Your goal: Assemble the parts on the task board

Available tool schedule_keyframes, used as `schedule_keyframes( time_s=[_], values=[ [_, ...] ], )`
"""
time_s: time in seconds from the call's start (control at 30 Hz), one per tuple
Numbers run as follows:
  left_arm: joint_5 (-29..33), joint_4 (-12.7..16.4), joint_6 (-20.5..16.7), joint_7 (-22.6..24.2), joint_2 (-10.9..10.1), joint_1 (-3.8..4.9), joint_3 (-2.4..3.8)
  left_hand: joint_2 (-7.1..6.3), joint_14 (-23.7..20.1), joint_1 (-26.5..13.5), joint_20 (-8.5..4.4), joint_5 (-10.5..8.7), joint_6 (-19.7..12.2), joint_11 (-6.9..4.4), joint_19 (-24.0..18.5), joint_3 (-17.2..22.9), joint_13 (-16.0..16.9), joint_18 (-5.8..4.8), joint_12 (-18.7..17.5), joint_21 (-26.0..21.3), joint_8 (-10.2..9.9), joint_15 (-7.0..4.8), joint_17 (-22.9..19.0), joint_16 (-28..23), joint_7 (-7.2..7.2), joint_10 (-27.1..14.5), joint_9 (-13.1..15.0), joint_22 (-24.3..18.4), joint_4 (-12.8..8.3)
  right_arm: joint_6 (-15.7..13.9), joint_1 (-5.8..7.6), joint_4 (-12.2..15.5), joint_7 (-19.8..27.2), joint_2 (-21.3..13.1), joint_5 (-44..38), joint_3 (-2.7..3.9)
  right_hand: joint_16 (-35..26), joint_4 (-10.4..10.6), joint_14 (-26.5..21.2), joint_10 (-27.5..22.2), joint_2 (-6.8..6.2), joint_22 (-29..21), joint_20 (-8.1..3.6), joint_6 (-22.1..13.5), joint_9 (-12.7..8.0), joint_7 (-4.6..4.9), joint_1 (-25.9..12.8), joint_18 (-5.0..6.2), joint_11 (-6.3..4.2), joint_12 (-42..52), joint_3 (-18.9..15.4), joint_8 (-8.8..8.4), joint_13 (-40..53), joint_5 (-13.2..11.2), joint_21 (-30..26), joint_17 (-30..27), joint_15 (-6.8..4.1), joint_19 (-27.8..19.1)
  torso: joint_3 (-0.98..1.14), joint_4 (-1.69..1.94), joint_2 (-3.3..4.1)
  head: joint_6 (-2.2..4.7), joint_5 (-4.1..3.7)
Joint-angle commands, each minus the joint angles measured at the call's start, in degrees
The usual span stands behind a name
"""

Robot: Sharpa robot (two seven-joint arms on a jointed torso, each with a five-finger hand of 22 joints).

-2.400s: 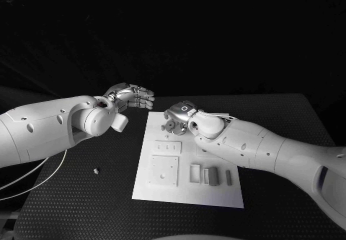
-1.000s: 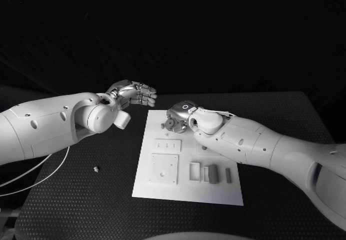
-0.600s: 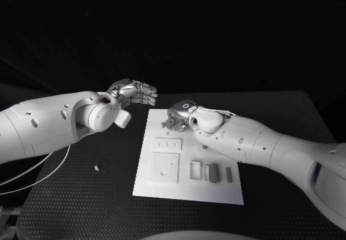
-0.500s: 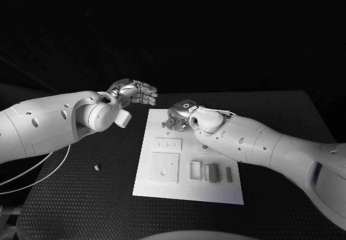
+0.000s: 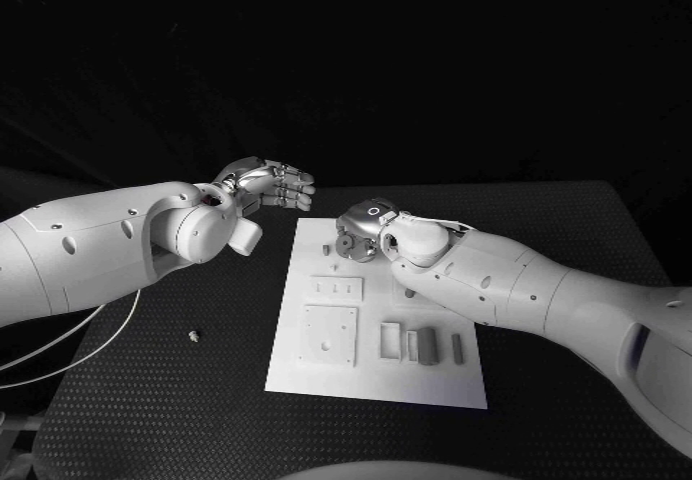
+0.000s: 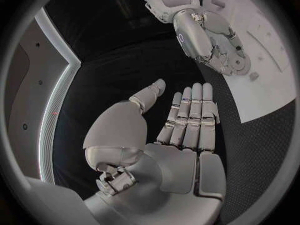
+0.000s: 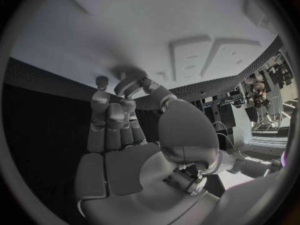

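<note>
step: picking part at far end of task board on tabletop | R hand fingers curled over small part, hold unclear | L hand fingers straight, empty, beside board | next: confirm pinch, lift

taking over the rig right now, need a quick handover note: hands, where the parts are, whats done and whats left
Left hand: held off the far left corner of the task board, fingers straight and together, holding nothing.
Right hand: low over the far end of the board, fingers curled; whether it holds a part is not clear from these views.
Parts: two plates lie on the left half of the board, four pieces stand in a row on the near right. A small pale bit lies on the table left of the board.
Done: nothing visibly joined.
Left: apparently the whole assembly.
</note>
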Motion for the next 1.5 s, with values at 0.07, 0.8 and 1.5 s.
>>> schedule_keyframes(
  time_s=[0.07,0.8,1.5],
  values=[
    [-0.11,0.18,0.08,0.34,0.04,0.08,0.05,-0.31,0.3,-0.4,-0.04,0.21,-0.27,0.0,0.55,-0.27,-0.09,0.88,-0.32,-0.28,-0.25,0.27,0.1,-0.32,1.32,0.24,0.06,0.08,0.12,-1.08,-0.14,-0.07,-0.2,-0.61,-1.33,-0.1,0.02,-1.56,0.06,0.06,0.36,0.93,0.07,3.97,0.03,3.38,0.7,1.23,0.63,0.45,0.11,0.08,-0.43,-0.01,0.31,0.06,0.42,0.01,0.04,-0.02,0.02,0.05,-0.09],
    [-0.11,0.44,0.0,0.23,-0.35,0.08,0.05,-0.3,0.31,-0.39,-0.03,0.21,-0.28,0.0,0.57,-0.26,-0.1,0.88,-0.35,-0.31,-0.27,0.27,0.12,-0.34,1.33,0.25,0.07,0.1,0.11,-2.36,-0.14,1.42,1.14,-1.67,-0.62,-0.11,-0.12,-1.86,0.16,0.07,-0.41,0.87,0.22,4.32,-0.07,3.47,0.83,1.23,0.72,0.8,0.12,-0.11,-0.99,-0.03,0.24,0.03,0.51,0.13,-0.06,0.05,0.04,0.28,-0.35],
    [-0.11,0.47,-0.02,0.19,-0.47,0.08,0.05,-0.32,0.32,-0.41,-0.03,0.21,-0.3,0.01,0.58,-0.27,-0.11,0.88,-0.4,-0.34,-0.29,0.27,0.14,-0.36,1.34,0.25,0.08,0.12,0.11,-2.44,-0.14,0.72,1.72,-1.96,1.07,-0.11,-0.64,-0.84,-0.31,-0.78,-2.42,0.65,0.62,1.93,-1.02,3.54,-0.35,1.23,0.81,0.88,0.63,-2.01,-2.37,-0.02,-0.46,0.02,0.6,-0.01,-0.09,0.11,0.01,0.31,-0.41]
  ],
)
